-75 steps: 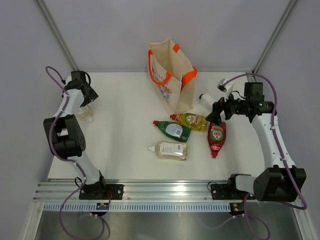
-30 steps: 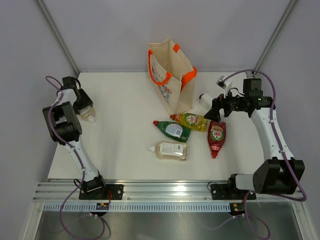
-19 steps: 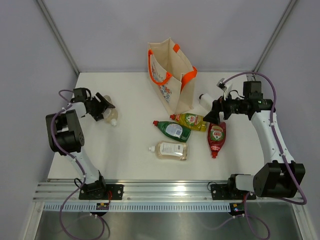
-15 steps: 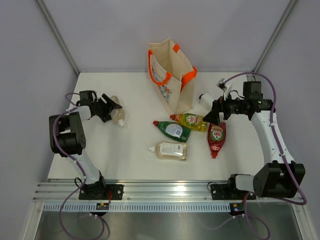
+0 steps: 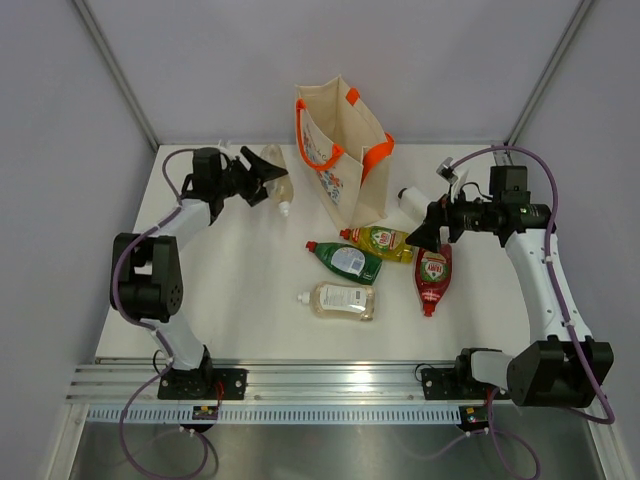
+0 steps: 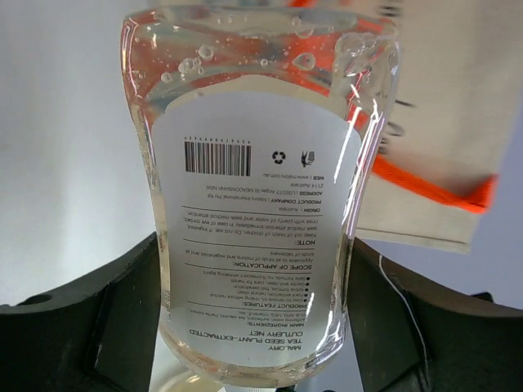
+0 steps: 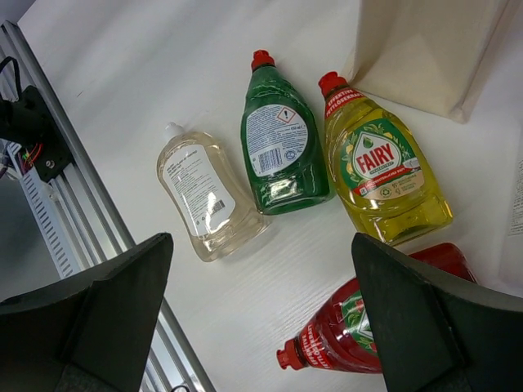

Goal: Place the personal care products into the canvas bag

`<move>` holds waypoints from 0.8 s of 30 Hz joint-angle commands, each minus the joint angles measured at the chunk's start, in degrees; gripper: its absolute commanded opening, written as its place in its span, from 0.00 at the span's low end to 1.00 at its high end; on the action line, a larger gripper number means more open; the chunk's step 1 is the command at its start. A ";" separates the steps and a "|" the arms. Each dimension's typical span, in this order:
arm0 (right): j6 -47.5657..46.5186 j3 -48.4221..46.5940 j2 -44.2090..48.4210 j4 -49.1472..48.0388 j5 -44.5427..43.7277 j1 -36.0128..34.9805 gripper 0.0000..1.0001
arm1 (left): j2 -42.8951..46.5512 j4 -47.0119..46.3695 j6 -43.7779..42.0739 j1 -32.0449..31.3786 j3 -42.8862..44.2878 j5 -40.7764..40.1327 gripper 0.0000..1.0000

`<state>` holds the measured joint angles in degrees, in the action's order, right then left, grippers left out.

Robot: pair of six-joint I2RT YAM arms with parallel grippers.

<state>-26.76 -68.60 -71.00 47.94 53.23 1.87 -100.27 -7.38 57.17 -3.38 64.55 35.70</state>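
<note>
Nearest on the white matte surface (image 5: 250, 290) lies the clear-beige bottle (image 5: 340, 300), a flat, rounded flask of see-through plastic with a white cap and a pale label. Just beyond it the green bottle (image 5: 347, 261) and the yellow bottle (image 5: 383, 241) lie side by side and touching. Both are glossy, teardrop-shaped and red-capped, with their caps towards the bag. To their right the red bottle (image 5: 433, 275) lies with its cap towards the near edge and its base close to the yellow one's base.

Above the red bottle's base hangs the right pincer (image 5: 427, 228), spread wide with nothing between its black fingers. Just behind it is the plain white bottle (image 5: 411, 198), smooth and partly hidden.

Farther left, the left pincer (image 6: 255, 247) grasps a clear bottle (image 6: 253, 163) by its sides. This one holds bubbly transparent gel and carries a white back label with a barcode. It is just beside the printed side of the canvas bag (image 5: 322, 170).

The bag stands upright at the far side, cream woven cloth with bright orange handles (image 5: 378, 152). Its mouth is open, and what lies deep inside does not show.
</note>
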 commanded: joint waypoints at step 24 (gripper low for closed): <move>4.00 3.47 5.08 -2.94 1.88 0.06 1.00 | -27.17 3.67 -5.39 -18.95 67.99 -28.14 0.25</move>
<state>-24.01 -65.63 -67.75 47.37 53.67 1.87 -129.75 1.08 55.27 -21.98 128.22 13.78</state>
